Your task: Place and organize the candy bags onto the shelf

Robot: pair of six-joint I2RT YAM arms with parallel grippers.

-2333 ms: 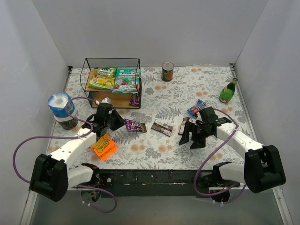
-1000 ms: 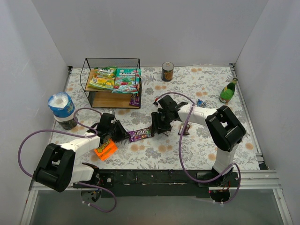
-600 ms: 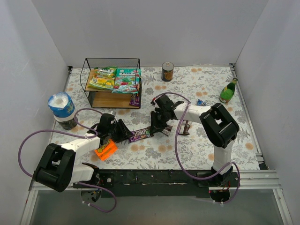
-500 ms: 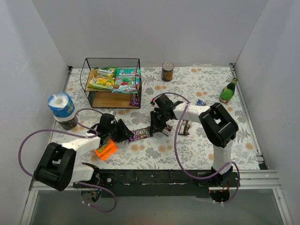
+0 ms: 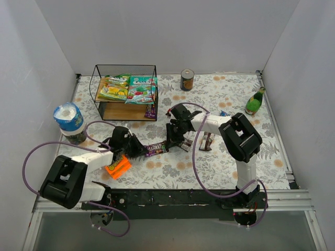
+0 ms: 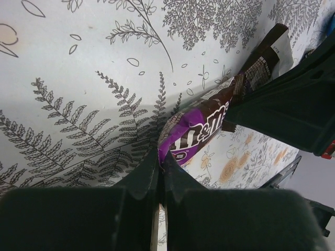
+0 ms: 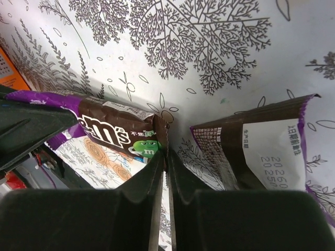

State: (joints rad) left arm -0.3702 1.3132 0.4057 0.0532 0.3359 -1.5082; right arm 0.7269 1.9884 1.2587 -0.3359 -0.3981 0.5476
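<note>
A purple-and-brown M&M's packet [image 5: 155, 149] lies between both arms in the middle of the table. My left gripper [image 6: 160, 157] is shut on its purple left end [image 6: 196, 125]. On the packet's brown right edge [image 7: 112, 130] my right gripper [image 7: 166, 156] is also shut. In the top view the left gripper [image 5: 140, 150] and right gripper [image 5: 168, 143] face each other across the packet. The shelf [image 5: 99, 98] stands at the back left, with a yellow-green bag [image 5: 115, 89] and a teal bag [image 5: 141, 89] on its top board. A small purple packet [image 5: 151, 110] leans at its right foot.
Other brown packets [image 5: 185, 146] lie by the right gripper, [image 7: 251, 151] and further right [image 5: 205, 141]; a blue packet [image 5: 224, 114] lies behind them. An orange flat package [image 5: 116, 164] is under the left arm. A can [image 5: 187, 79], a green bottle [image 5: 254, 102] and a blue-white tub [image 5: 68, 121] stand around.
The right arm swung in from the right side of the table and its jaws closed on the packet's right edge. The left gripper stayed at the packet's left end.
</note>
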